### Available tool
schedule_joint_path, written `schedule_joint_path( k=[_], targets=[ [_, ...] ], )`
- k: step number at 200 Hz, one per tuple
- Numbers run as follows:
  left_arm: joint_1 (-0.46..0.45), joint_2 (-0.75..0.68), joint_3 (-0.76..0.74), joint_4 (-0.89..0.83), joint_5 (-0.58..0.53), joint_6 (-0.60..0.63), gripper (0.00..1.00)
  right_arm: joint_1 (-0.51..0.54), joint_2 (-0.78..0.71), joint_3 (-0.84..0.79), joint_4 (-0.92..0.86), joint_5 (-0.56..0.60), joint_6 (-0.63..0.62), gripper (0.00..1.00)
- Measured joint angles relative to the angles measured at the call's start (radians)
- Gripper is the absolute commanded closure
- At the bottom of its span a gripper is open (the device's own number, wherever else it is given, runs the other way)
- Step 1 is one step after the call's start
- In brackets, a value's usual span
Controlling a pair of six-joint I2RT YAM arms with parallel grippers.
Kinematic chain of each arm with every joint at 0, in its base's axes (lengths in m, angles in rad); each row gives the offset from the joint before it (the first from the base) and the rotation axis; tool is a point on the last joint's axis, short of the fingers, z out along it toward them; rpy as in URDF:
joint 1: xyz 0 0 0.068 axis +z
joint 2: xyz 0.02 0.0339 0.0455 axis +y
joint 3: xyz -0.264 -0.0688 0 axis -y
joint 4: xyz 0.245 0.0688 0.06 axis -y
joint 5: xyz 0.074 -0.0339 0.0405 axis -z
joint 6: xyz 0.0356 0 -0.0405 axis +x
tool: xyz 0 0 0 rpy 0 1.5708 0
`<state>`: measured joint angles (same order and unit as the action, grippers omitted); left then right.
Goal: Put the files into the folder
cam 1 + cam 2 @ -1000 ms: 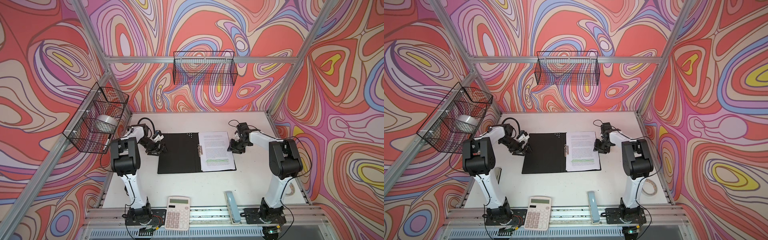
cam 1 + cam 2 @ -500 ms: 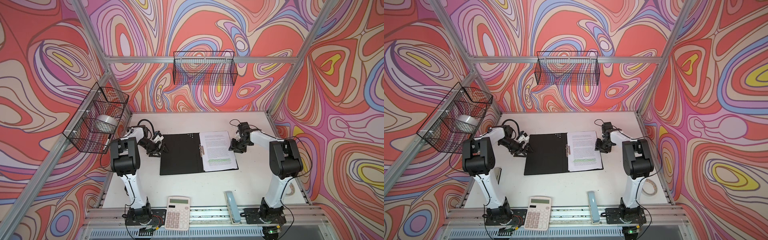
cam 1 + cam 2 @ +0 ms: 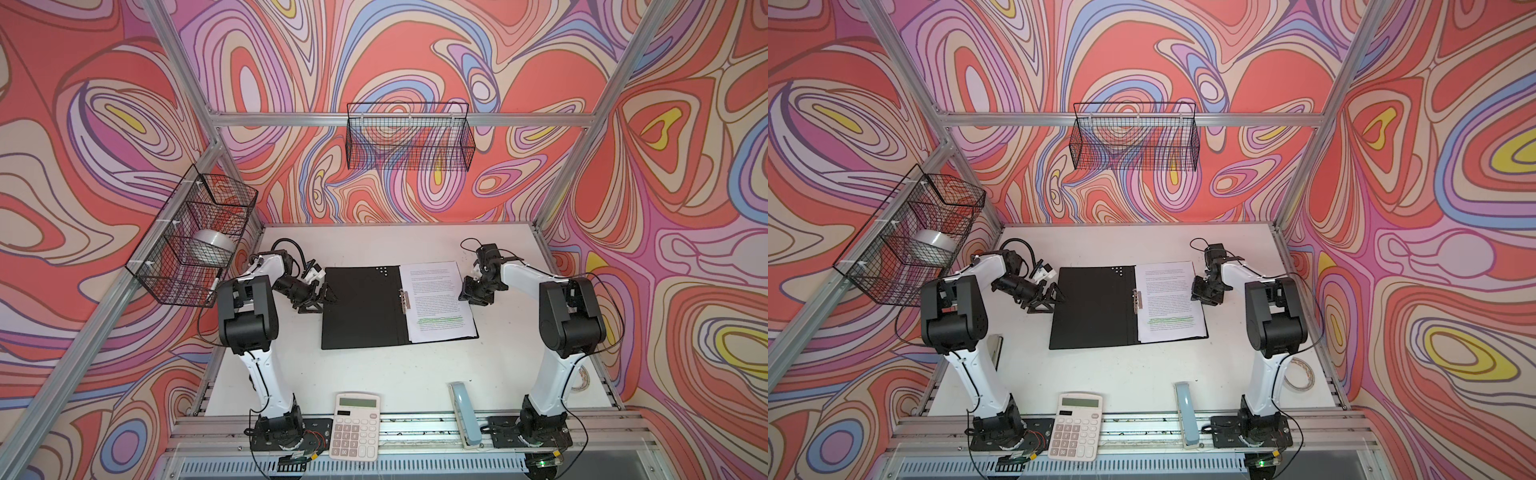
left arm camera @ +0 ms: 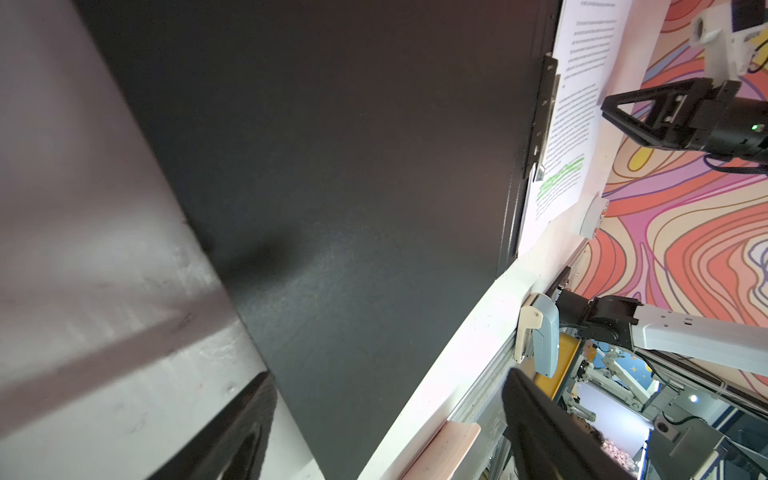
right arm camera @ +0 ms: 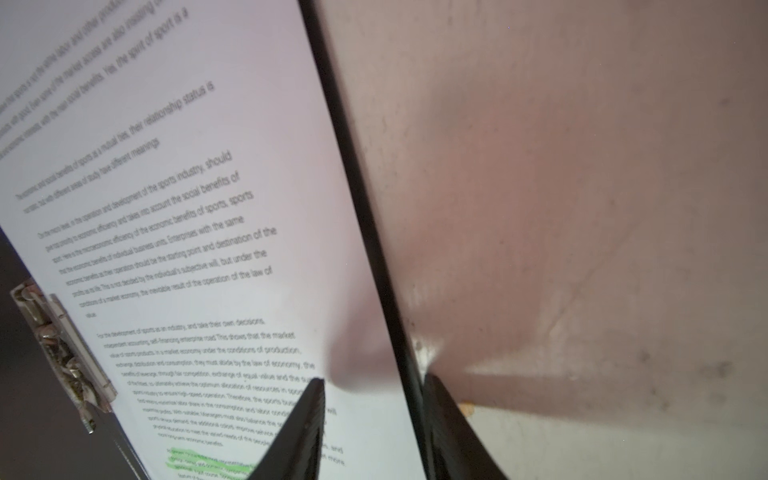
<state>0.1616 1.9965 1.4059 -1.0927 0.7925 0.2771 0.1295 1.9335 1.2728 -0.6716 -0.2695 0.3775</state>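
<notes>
Moved: folder [image 3: 359, 309] with files [image 3: 438, 297] on it slid a touch right since a second ago; right gripper [image 3: 471, 293] went right with it.
Folder: open and flat in the middle of the table [image 3: 395, 374], black inside up, left half bare apart from white dots [image 3: 382, 271] by the far edge.
Files: on the folder's right half, just right of the spine clip [image 3: 405, 297]; tucked under the clip or only beside it, cannot tell.
Right gripper [image 5: 374, 378]: at the folder's right edge, jaws part way apart; one finger [image 5: 299, 424] over the printed page, the other on the table side, thin black rim between them, not clamped.
Left gripper [image 3: 320, 300]: at the folder's left edge, jaws spread wide, holding nothing.
In the way: clip along the files' left margin; right finger over their right margin; bare cover flat between left gripper and files.
Around: calculator [image 3: 355, 426] at near edge, left of centre; stapler [image 3: 464, 415] at near edge to its right; tape roll [image 3: 1302, 387] near right, by the arm base; left-wall basket [image 3: 178, 266] with a silver roll [image 3: 210, 247] inside; far-wall basket [image 3: 409, 141] high up.
Materials: paper thin, white, dense black print, green-highlighted lines toward the near end; folder matte black, thin rim; clip bright metal, long and narrow; calculator pale pink plastic; stapler pale blue; baskets black wire grid; fingers black triangular frames; table white, scuffed.
</notes>
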Motion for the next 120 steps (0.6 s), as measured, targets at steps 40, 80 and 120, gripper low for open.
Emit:
schedule_joint_path(
  k=[40, 80, 120],
  targets=[
    [0.002, -0.001, 0.008, -0.035, 0.044, 0.008, 0.15, -0.006, 0.003, 0.006, 0.000, 0.018, -0.003, 0.60],
    [0.004, -0.019, 0.022, -0.072, 0.074, 0.021, 0.15, -0.006, 0.006, 0.011, -0.003, 0.025, -0.003, 0.60],
    [0.005, -0.026, 0.031, -0.102, 0.121, 0.041, 0.15, -0.010, 0.006, 0.013, -0.002, 0.039, -0.007, 0.60]
  ],
)
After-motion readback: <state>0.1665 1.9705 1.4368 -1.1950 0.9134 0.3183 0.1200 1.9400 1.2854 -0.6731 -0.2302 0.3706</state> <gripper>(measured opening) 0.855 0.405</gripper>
